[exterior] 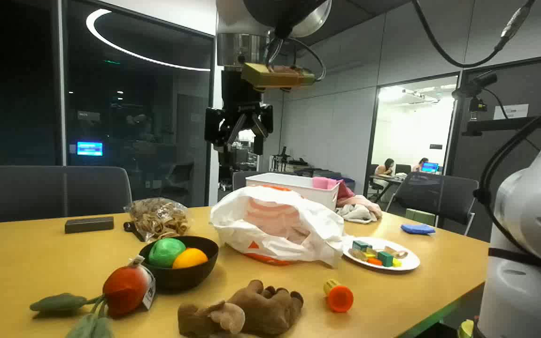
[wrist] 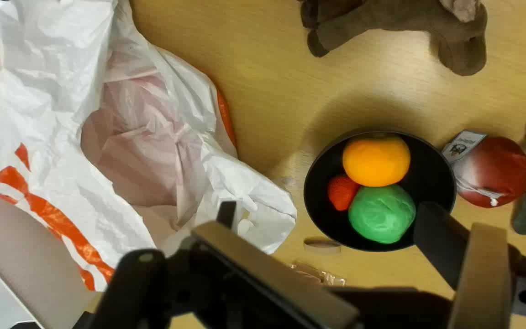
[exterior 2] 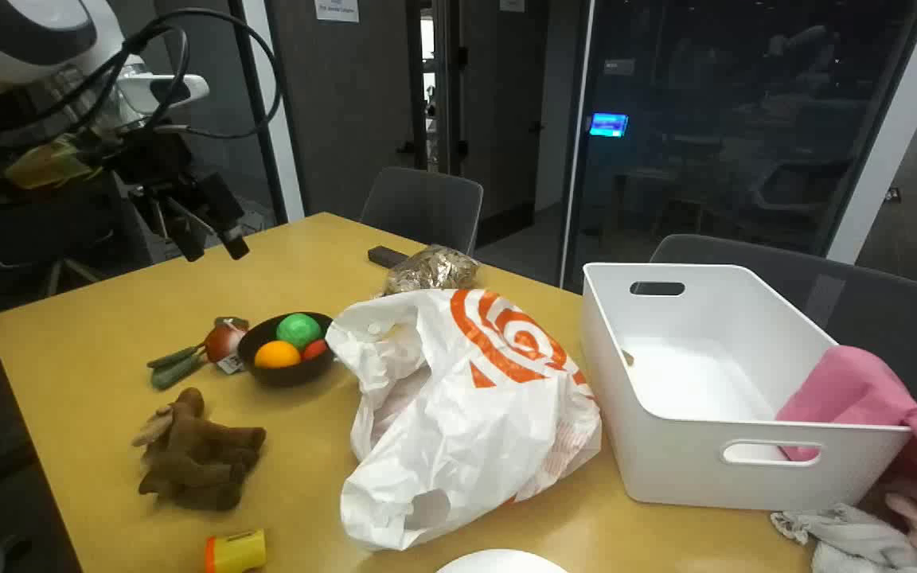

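Observation:
My gripper is open and empty, high above the table in both exterior views. In the wrist view its spread fingers frame a black bowl, which lies well below them. The bowl holds an orange fruit, a green round thing and a small red strawberry-like piece. The bowl also shows in both exterior views. A red-and-white plush vegetable with green leaves lies beside the bowl. A white plastic bag with orange print lies open on the bowl's other side.
A brown plush animal and a yellow-orange cylinder lie on the table. A plate holds several small blocks. A white bin with pink cloth stands behind the bag. A clear bag of tan bands and a dark box are near the bowl.

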